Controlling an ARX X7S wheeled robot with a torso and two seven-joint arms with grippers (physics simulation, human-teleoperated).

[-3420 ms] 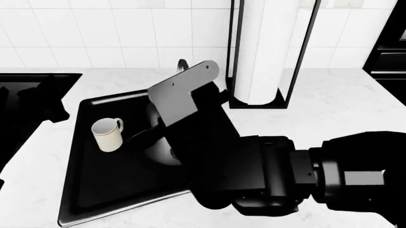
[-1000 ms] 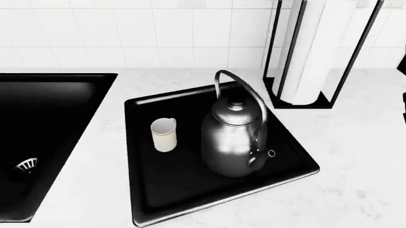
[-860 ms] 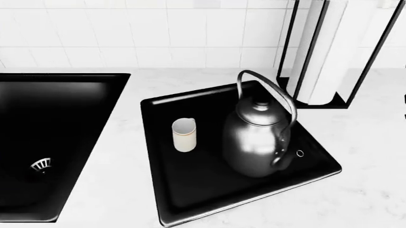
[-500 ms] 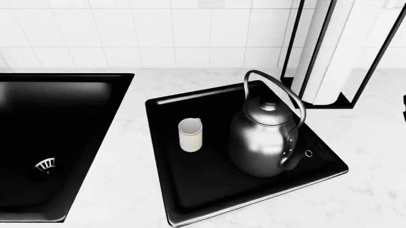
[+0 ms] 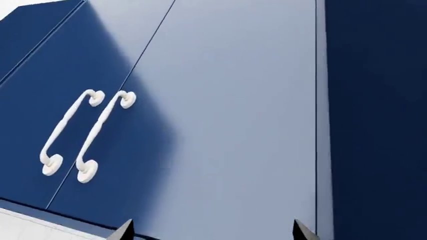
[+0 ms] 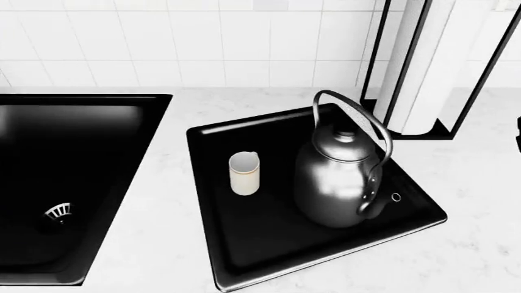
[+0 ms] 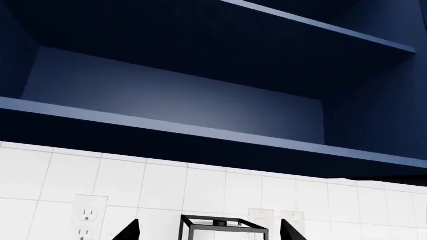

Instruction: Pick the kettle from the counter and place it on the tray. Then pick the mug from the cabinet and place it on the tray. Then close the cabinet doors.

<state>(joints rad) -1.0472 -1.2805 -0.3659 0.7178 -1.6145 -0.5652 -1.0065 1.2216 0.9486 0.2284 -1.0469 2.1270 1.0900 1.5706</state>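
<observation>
Tray: the glossy black tray [image 6: 244, 256] lies nearest on the white marble table [image 6: 155, 244], turned at an angle, with both vessels standing inside its raised rim.
Kettle: the shiny kettle [image 6: 338, 183] stands upright on the tray's right half, arched wire handle up, spout toward the tray's right corner.
Mug: the cream mug [image 6: 244, 173] stands upright just left of the kettle, apart from it, small loop handle turned to the back.
Handling: the kettle looks rigid, smooth and likely the heavier piece, best taken at the top of its wire arch; the mug looks light, hard and breakable, easiest pinched across its rim or wall. Both placings appear done.
Surroundings: a black sink basin [image 6: 73, 177] with a drain sits to the left of the tray; a paper-towel roll in a black wire stand [image 6: 423, 67] rises just behind the tray's right corner, against white wall tile.
Left end effector: only two dark fingertips [image 5: 123, 231] show in the left wrist view, set wide apart with nothing between them, facing closed blue doors with paired white handles [image 5: 70, 134].
Right end effector: its two tips [image 7: 130, 231] likewise stand well apart and empty, pointed at the open blue cabinet [image 7: 173, 107], shelves bare.
What remains: by all appearances, closing the cabinet doors; no door is visible in the right wrist view, so its position cannot be told.
</observation>
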